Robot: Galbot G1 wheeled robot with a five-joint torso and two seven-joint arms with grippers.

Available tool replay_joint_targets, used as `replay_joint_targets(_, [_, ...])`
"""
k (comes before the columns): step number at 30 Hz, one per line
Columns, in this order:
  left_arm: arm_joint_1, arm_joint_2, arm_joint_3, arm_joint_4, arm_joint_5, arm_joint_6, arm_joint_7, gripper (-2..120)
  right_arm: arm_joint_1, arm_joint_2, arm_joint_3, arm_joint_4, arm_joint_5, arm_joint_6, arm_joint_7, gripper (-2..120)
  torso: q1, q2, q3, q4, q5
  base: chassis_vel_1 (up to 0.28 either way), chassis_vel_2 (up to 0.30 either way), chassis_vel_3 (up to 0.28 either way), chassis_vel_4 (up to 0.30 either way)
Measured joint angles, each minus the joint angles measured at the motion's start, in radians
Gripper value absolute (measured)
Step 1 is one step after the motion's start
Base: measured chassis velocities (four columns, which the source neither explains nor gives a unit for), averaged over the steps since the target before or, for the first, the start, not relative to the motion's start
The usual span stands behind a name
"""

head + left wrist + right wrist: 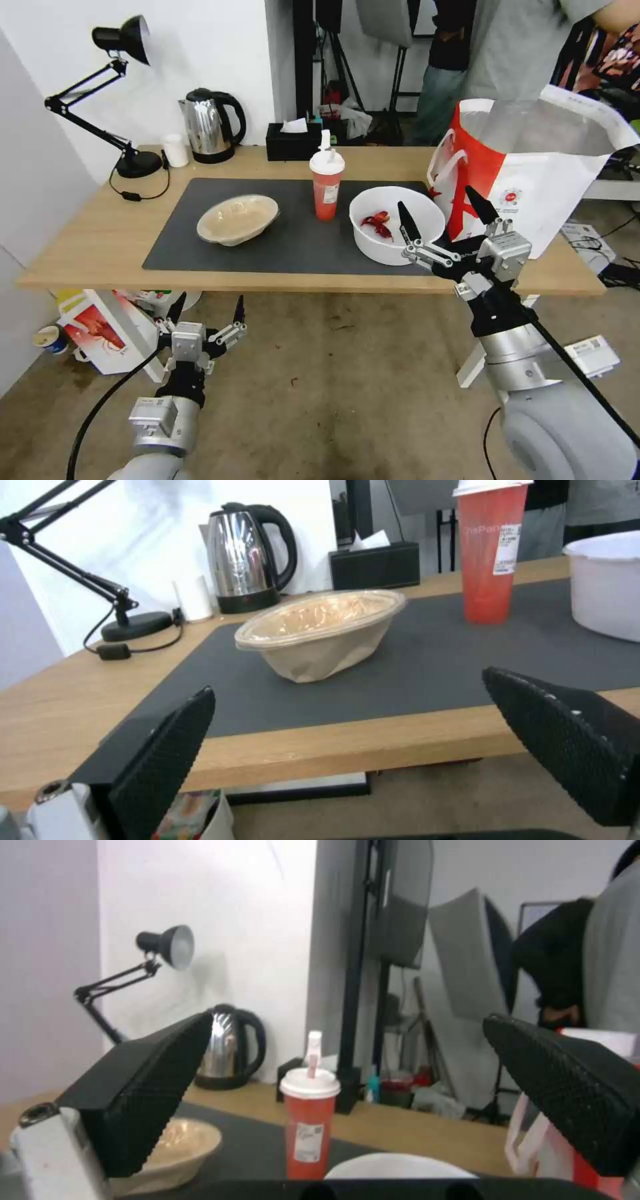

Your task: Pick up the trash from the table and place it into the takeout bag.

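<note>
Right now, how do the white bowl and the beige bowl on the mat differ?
The white bowl is round, deep and straight-walled; the beige bowl is shallower, with a crumpled, sloping side. The white bowl holds red scraps; the beige bowl looks empty. The white bowl sits upright beside the bag, right behind the open right gripper; the beige bowl sits tilted, farther left. Both rest on the dark mat.

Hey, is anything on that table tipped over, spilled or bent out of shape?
Yes: the shallow beige bowl on the dark grey mat sits tilted, and its side wall looks crumpled. The red drink cup stands upright, and the crayfish scraps stay inside the white bowl. No spill shows.
</note>
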Motion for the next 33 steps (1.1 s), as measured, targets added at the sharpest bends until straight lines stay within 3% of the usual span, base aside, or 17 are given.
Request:
replay_joint_targets(6, [0.000, 0.000, 0.000, 0.000, 0.000, 0.000, 0.000, 100, 0.039, -0.079, 0.055, 0.000, 0.151, -0.063, -0.002, 100, 0.000, 0.000, 0.000, 0.0000, 0.0001, 0.000, 0.000, 0.000, 0.000])
replay_joint_targets(10, [0.000, 0.000, 0.000, 0.000, 0.000, 0.000, 0.000, 100, 0.091, -0.172, 0.111, 0.000, 0.316, -0.130, -0.009, 100, 0.000, 0.000, 0.000, 0.0000, -0.0001, 0.000, 0.000, 0.000, 0.000])
replay_joint_targets(17, [0.000, 0.000, 0.000, 0.000, 0.000, 0.000, 0.000, 100, 0.171, -0.289, 0.125, 0.000, 0.521, -0.239, -0.012, 100, 0.000, 0.000, 0.000, 0.0000, -0.0002, 0.000, 0.000, 0.000, 0.000])
replay_joint_targets(25, [0.000, 0.000, 0.000, 0.000, 0.000, 0.000, 0.000, 100, 0.305, -0.381, 0.058, 0.000, 0.623, -0.348, -0.026, 100, 0.000, 0.000, 0.000, 0.0000, -0.0001, 0.000, 0.000, 0.000, 0.000])
replay_joint_targets(33, [0.000, 0.000, 0.000, 0.000, 0.000, 0.000, 0.000, 100, 0.551, -0.472, -0.135, -0.086, 0.735, -0.447, -0.034, 100, 0.000, 0.000, 0.000, 0.0002, -0.0001, 0.000, 0.000, 0.000, 0.000])
